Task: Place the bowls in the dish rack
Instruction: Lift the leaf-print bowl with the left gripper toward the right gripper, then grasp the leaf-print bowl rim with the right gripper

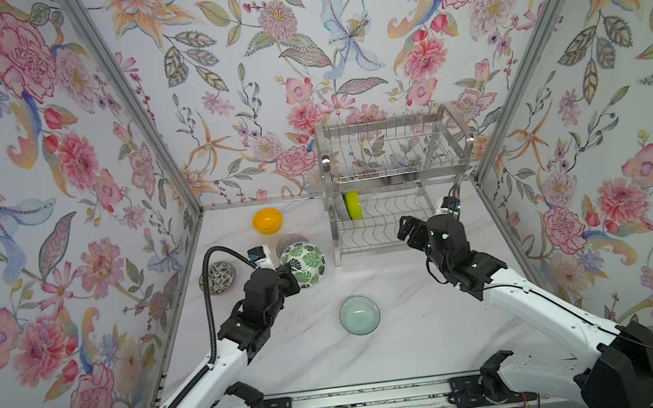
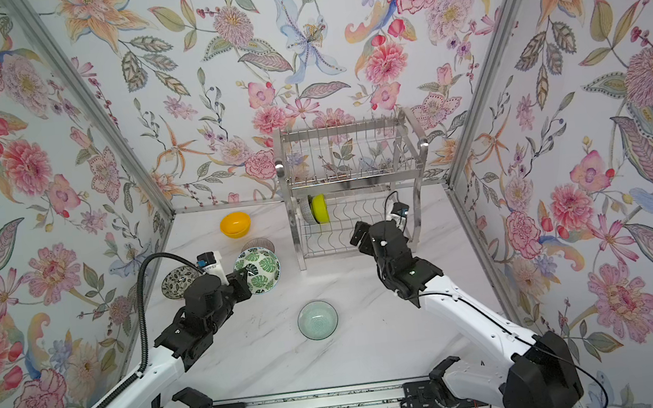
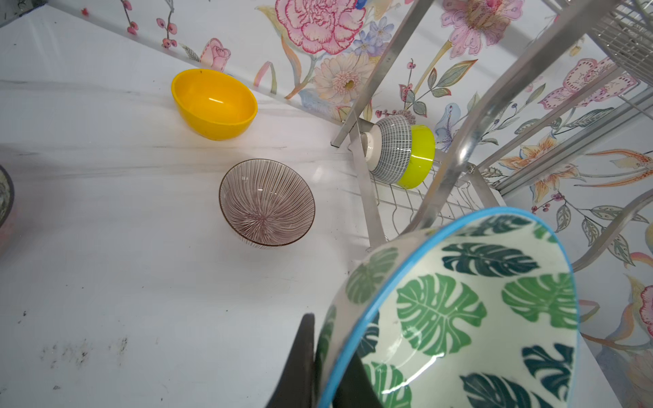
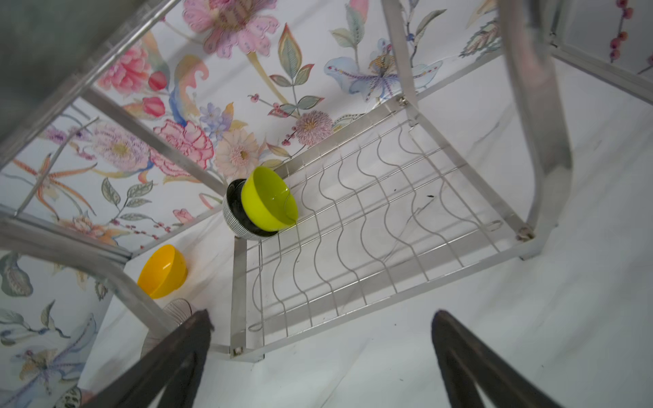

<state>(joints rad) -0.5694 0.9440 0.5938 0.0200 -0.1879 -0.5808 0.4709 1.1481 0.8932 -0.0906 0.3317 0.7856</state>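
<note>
The dish rack (image 1: pixel 396 172) stands far right. At its lower tier's left end a grid-patterned bowl (image 1: pixel 341 207) holds a nested plastic bowl (image 1: pixel 353 205), both on edge. Left of the rack, far to near: loose plastic bowl (image 1: pixel 267 220), ribbed glass bowl (image 1: pixel 288 243), leaf-print bowl (image 1: pixel 305 264). Farther left, a floral bowl (image 1: pixel 218 278); nearest, at centre, a smooth glass bowl (image 1: pixel 359 316).

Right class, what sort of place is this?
Likely a staged robot test cell, not a real kitchen: floral wallpapered panels, two white-and-black robot arms, shiny two-tier steel wire dish rack.

Shiny steel-wire dish rack (image 4: pixel 371 226), glossy glazed leaf-print bowl (image 3: pixel 477 318), smooth marbled tabletop (image 3: pixel 123 282).
</note>
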